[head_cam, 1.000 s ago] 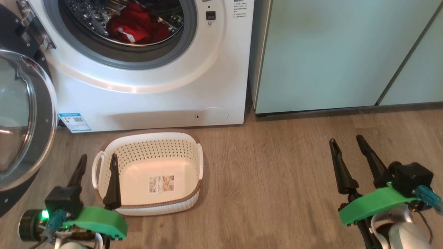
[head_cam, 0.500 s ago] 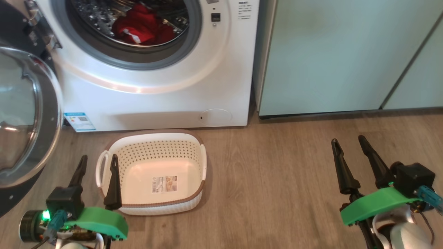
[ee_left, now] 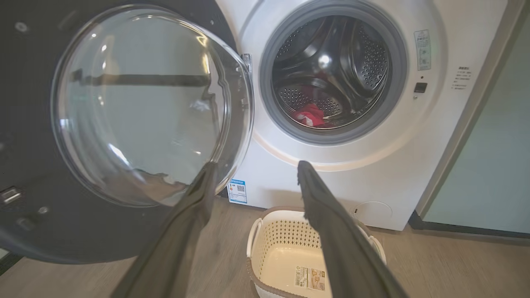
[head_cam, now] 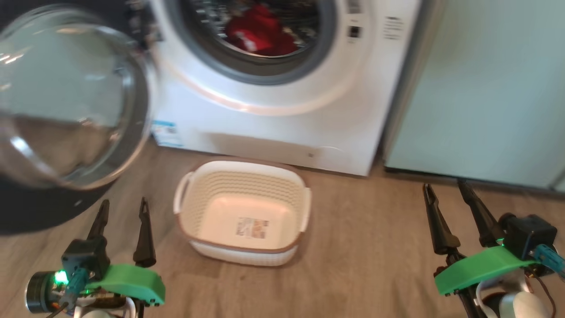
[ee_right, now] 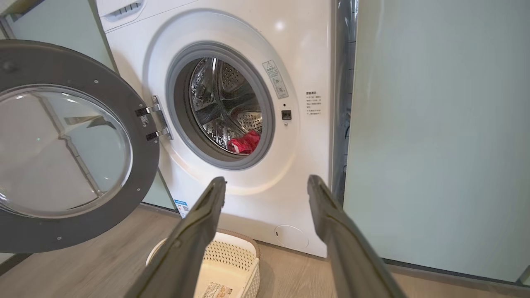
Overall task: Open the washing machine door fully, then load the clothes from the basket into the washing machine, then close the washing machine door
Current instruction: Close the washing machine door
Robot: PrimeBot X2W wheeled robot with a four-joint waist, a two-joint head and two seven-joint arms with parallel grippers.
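Observation:
The white washing machine point(head_cam: 282, 128) stands open, and its round black-rimmed door point(head_cam: 66, 97) with the glass bowl is swung out to the left. Red clothes point(head_cam: 260, 31) lie inside the steel drum, also seen as the clothes point(ee_left: 310, 116) and the clothes point(ee_right: 244, 142) in the wrist views. On the floor in front sits the cream basket point(head_cam: 242, 260), with nothing in it but a label sticker. My left gripper point(head_cam: 123, 210) is open, low and left of the basket. Far to the right of it, my right gripper point(head_cam: 443, 187) is open too. Neither holds anything.
A pale mint-green cabinet panel point(head_cam: 485, 88) stands right of the machine. The open door point(ee_left: 124, 124) juts over the wooden floor point(head_cam: 375, 247) at the left. Bare floor lies between the basket and my right gripper.
The whole head view has swung left, so machine, door and basket sit further right in it; the camera moved. Both grippers stay open and in the same places in the picture.

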